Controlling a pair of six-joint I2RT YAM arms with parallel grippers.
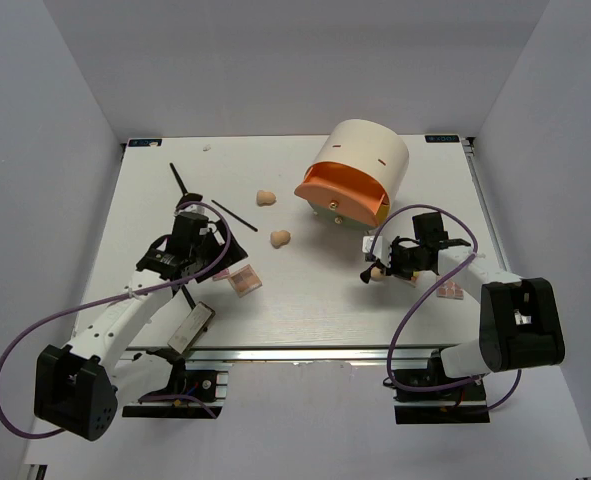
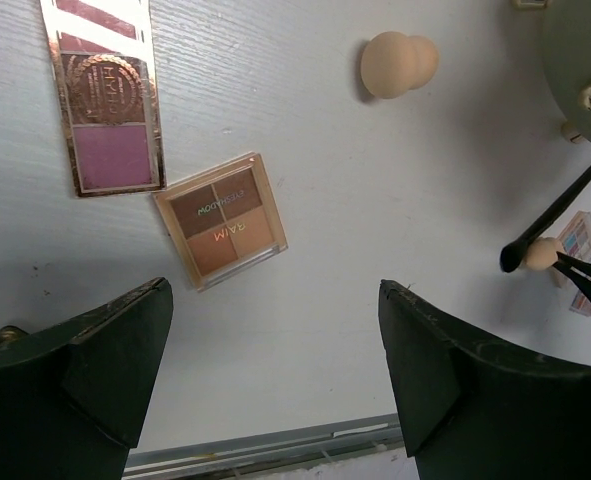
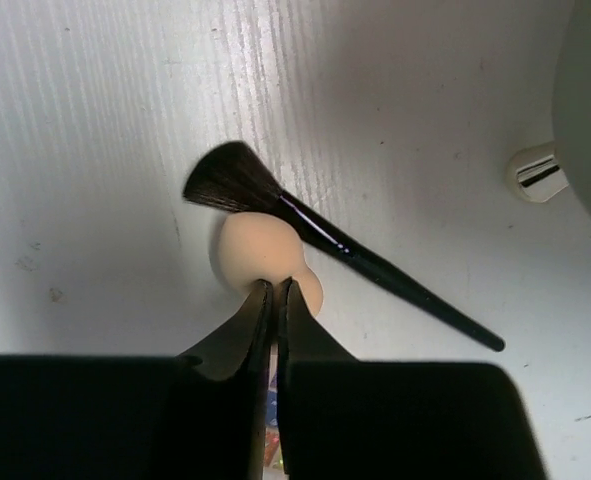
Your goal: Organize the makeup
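Observation:
My right gripper (image 3: pixel 275 288) is shut, its tips pinching the near edge of a peach sponge (image 3: pixel 255 250) that lies on the table. A thin black brush (image 3: pixel 355 255) rests across that sponge's far side. From above, this gripper (image 1: pixel 378 270) sits just in front of the drawer unit. My left gripper (image 2: pixel 275 380) hangs open and empty above the table, short of a brown palette (image 2: pixel 221 220) and a pink palette (image 2: pixel 105 95). Another sponge (image 2: pixel 398 64) lies further out. Two more brushes (image 1: pixel 182 178) (image 1: pixel 234 215) lie at the back left.
The cream drawer unit (image 1: pixel 360 165) stands at the back right, its orange drawer pulled out. A silvery-beige compact (image 1: pixel 192 327) lies at the near edge under my left arm. A multicoloured palette (image 1: pixel 451 291) lies by my right arm. A second loose sponge (image 1: pixel 266 197) lies mid-table.

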